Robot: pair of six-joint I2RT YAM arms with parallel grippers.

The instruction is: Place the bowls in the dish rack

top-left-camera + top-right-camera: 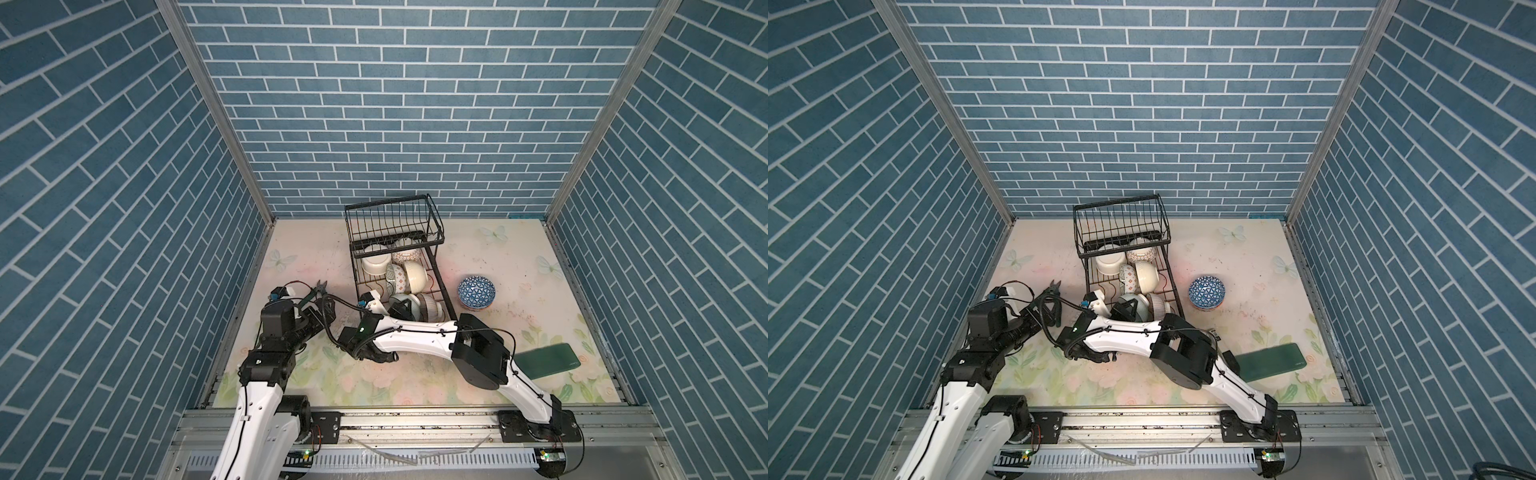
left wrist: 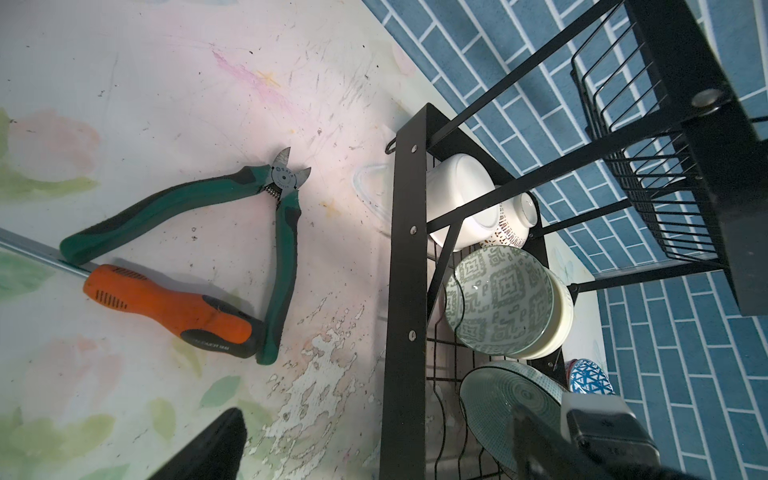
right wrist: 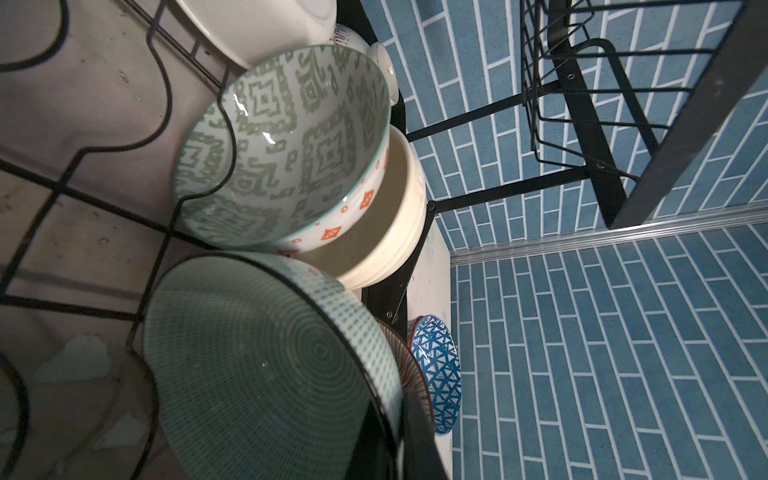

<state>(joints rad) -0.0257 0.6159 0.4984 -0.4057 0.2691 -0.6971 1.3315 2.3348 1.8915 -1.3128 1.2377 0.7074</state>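
One blue bowl (image 1: 476,293) waits on the table (image 1: 519,270) at three o'clock of the rack (image 2: 405,270). Right gripper (image 1: 400,308) is clamped on the green bowl (image 3: 266,365), by its rim, at the rack's six o'clock end; left gripper (image 1: 323,311) gapes empty. Released crooked, it could chip the striped bowl (image 1: 430,307).

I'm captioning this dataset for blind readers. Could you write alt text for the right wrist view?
The right gripper pinches the rim of a pale green dotted bowl inside the black wire dish rack. Beside it a green-patterned bowl nests in a cream bowl, and a blue-and-white bowl sits outside the rack.
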